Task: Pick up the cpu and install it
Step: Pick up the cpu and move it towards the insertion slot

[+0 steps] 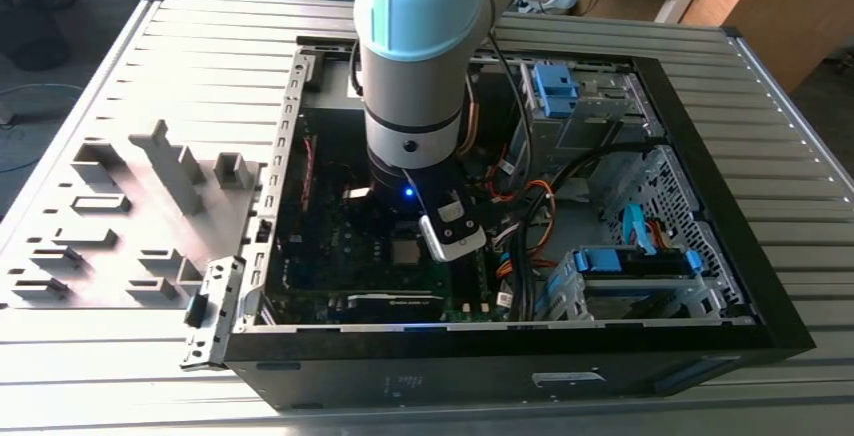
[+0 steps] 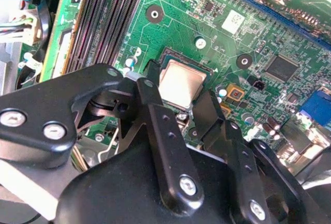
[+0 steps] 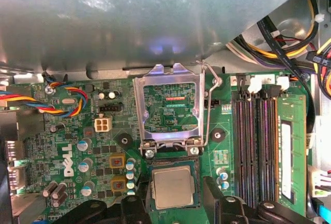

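The cpu [image 3: 173, 185], a small square chip with a pale silver top, lies flat in the dark socket [image 3: 147, 182] on the green motherboard [image 3: 67, 131]. In the second wrist view the cpu [image 2: 178, 83] shows between my two black fingers [image 2: 150, 105]. My gripper [image 2: 178, 107] is open and straddles the chip, one finger on each side with a small gap to each edge. The same stance shows for my gripper [image 3: 173, 206] in the first wrist view. The socket's metal load plate [image 3: 170, 107] is flipped up and open beside the chip.
The arm [image 1: 407, 106] reaches down into the open computer case [image 1: 534, 336]. Long memory sticks [image 3: 258, 141] stand close beside the socket. Cable bundles [image 3: 289, 43] and blue drive brackets [image 1: 641, 261] crowd the case. A grey fixture plate [image 1: 120, 216] lies on the exterior view's left.
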Available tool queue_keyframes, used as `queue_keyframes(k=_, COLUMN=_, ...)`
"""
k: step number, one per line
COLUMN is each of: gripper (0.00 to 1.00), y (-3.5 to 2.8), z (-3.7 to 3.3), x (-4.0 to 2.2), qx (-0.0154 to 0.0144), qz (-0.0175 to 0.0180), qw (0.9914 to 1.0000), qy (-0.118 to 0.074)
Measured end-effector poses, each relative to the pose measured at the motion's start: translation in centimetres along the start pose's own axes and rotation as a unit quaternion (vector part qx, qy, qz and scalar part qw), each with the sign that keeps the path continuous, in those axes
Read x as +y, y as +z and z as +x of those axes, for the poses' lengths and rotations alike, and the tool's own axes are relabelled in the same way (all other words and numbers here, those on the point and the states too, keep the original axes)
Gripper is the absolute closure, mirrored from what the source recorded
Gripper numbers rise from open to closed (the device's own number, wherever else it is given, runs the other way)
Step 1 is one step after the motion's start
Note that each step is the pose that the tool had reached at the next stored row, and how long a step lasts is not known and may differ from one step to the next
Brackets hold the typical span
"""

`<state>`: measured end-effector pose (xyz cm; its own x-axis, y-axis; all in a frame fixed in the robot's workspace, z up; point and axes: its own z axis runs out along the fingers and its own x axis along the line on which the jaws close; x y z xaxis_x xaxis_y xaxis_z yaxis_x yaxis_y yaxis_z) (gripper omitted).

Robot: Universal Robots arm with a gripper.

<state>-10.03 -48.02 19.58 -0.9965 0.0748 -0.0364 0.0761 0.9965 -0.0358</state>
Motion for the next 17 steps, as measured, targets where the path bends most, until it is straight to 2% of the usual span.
queue_keyframes(k=10, gripper=0.47, y=0.00, z=0.00, x=0.00, qx=-0.0001, qz=0.0011, qw=1.00000, qy=0.000)
queue_keyframes(k=12, gripper=0.47, y=0.00, z=0.00, x=0.00, qx=-0.0003, qz=0.0035, qw=0.99999, qy=0.000)
queue_keyframes(k=17, gripper=0.47, y=-0.13, z=-0.01, x=0.00, qx=-0.0003, qz=0.0035, qw=0.99999, qy=0.000)
